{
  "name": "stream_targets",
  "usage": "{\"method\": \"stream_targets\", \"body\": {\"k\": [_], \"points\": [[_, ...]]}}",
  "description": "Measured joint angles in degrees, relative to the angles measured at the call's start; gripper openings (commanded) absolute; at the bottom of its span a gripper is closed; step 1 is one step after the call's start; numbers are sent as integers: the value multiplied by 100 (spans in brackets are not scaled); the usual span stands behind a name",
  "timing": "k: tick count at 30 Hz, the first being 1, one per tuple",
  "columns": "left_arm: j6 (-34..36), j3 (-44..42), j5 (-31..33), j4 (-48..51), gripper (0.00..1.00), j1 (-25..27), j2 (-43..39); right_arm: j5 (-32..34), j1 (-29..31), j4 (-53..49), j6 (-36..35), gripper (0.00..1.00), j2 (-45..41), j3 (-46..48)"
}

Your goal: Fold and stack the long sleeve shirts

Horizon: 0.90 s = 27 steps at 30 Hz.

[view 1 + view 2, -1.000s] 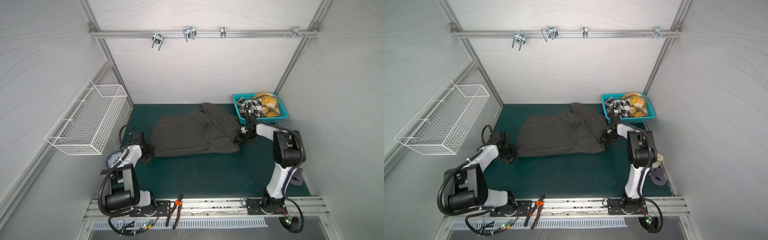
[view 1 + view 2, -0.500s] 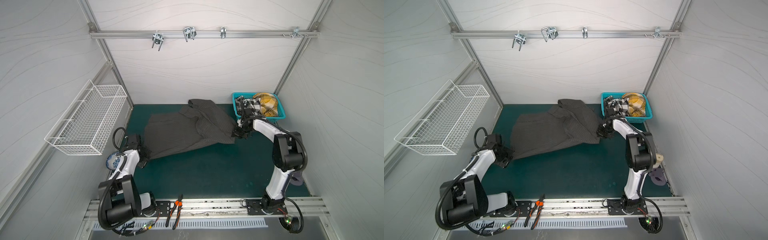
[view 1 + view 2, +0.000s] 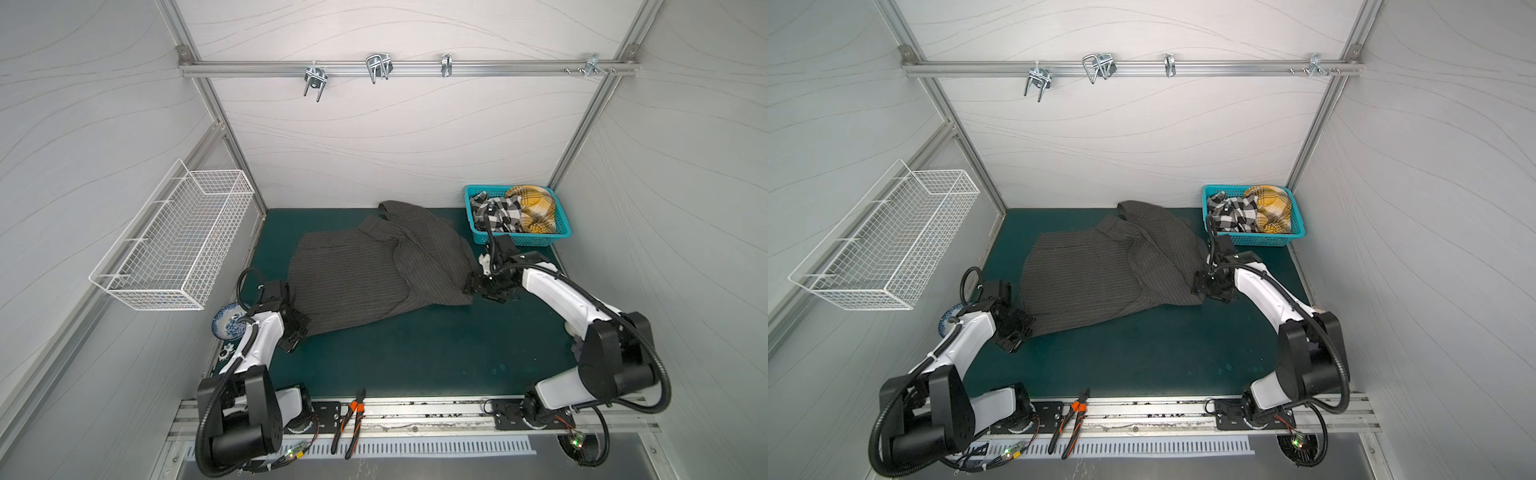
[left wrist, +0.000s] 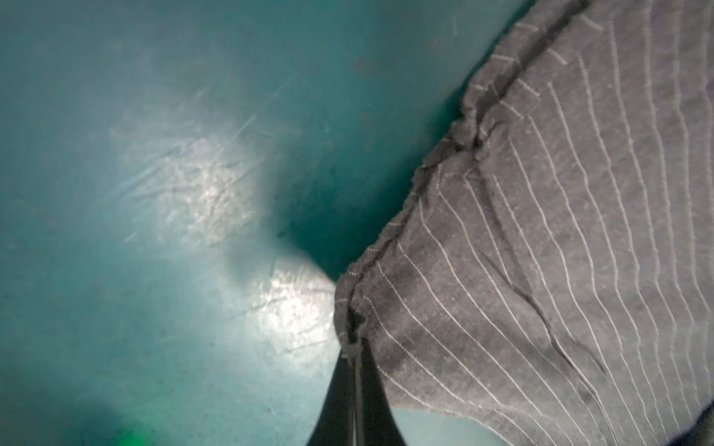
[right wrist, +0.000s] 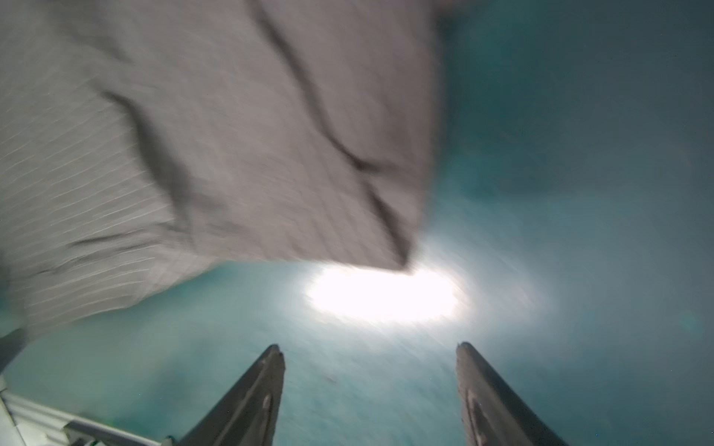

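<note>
Left wrist view shows the left gripper [image 4: 353,349] with its two black fingers [image 4: 338,397] pressed together, clamped on a bunched corner of the shirt [image 4: 541,251]. The cloth is a dark charcoal-grey, soft and slightly fuzzy weave, crossed by thin pale pinstripes, and its hem is stitched and puckered.

In both top views one such shirt lies crumpled and partly spread on the dark green surface [image 3: 415,357]. Several layers fold over each other in broad creases. Its nearest edge is close to the turquoise plastic basket [image 3: 519,241], and the rest stretches away from the basket.

The right gripper [image 5: 369,347] sits near the basket, just in front of it. Its two tapered dark fingers [image 5: 255,394] stand well apart with only bare surface between them, and a shirt corner lies just ahead of them. This view is blurred. The left gripper is well apart from the basket, at the shirt's far end.

The basket is rectangular with slotted walls and holds two rumpled plaid garments, one black-and-white [image 3: 496,212] and one yellow [image 3: 536,208].

Well away from the basket are:
- one white wire basket [image 3: 174,245] mounted on the side wall
- one round blue-and-white patterned bowl [image 3: 226,326]
- one pair of orange-handled pliers [image 3: 349,424] on the metal rail
</note>
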State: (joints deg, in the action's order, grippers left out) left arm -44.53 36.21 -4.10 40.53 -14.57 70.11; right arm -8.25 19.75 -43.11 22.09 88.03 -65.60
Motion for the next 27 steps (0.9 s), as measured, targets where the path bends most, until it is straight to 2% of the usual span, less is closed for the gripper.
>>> {"method": "stream_targets", "body": {"k": [3,7,10,13,23,27], "points": [[76,306,0,-13,0,-2,315,-214,68,118,-160,59,935,-861],[138,522,0,-52,0,-4,444,-343,-2,205,-310,58,2079,-1725],[168,538,-2,-48,0,-7,498,-387,-50,192,-402,54,2507,-2059],[199,535,-11,-50,0,-31,555,-470,-66,181,-494,46,2721,-2277],[238,529,-81,-48,0,-57,522,-444,-31,197,-546,45,2817,-2009],[238,476,-96,-44,0,-90,404,-452,-20,219,-564,37,2828,-1810]]}}
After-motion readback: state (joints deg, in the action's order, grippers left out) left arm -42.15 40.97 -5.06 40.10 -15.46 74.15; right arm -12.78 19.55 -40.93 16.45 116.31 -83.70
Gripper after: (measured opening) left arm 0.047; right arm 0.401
